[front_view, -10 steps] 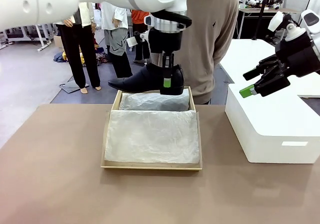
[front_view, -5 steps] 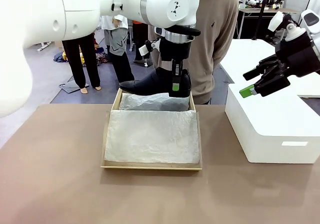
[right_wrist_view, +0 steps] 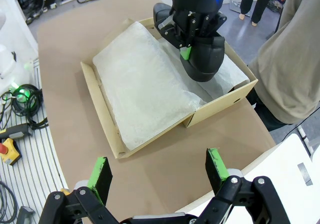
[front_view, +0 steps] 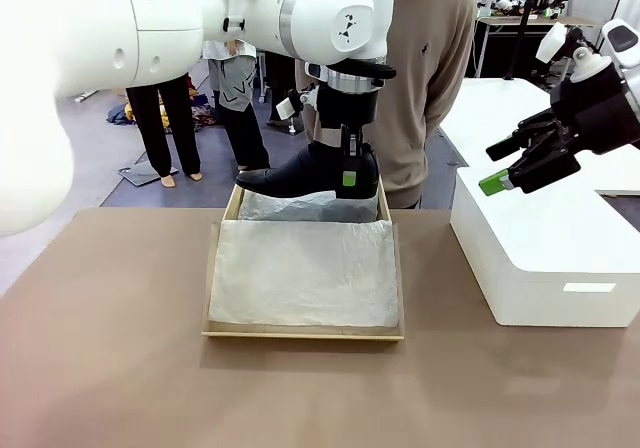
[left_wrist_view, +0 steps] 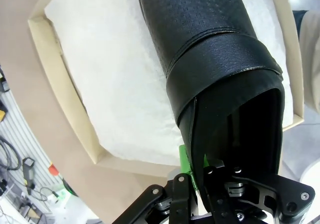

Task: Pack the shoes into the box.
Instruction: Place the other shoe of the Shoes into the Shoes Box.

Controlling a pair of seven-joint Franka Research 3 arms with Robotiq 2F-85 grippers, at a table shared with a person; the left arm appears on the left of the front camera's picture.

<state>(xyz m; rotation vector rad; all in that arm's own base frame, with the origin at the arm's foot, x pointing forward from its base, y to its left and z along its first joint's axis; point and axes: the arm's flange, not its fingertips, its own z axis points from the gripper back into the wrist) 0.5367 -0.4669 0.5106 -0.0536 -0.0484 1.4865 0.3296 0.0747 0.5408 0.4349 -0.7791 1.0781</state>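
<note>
Lower than a second ago, the left end effector (front_view: pixel 350 176) clamps the heel of one shoe (front_view: pixel 285 178) over the far end of the single box (front_view: pixel 300 334). Well off to its side, the right end effector (front_view: pixel 503 166) gapes empty over one white block (front_view: pixel 545 258).

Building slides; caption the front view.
Left gripper holds a black shoe over the tissue-lined box; right gripper hangs open by the white block.

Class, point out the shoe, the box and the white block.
shoe (front_view: pixel 297 175): front view, side of its upper.
box (front_view: pixel 300 333): front view, near cardboard wall.
white block (front_view: pixel 545 228): front view, top face.
</note>
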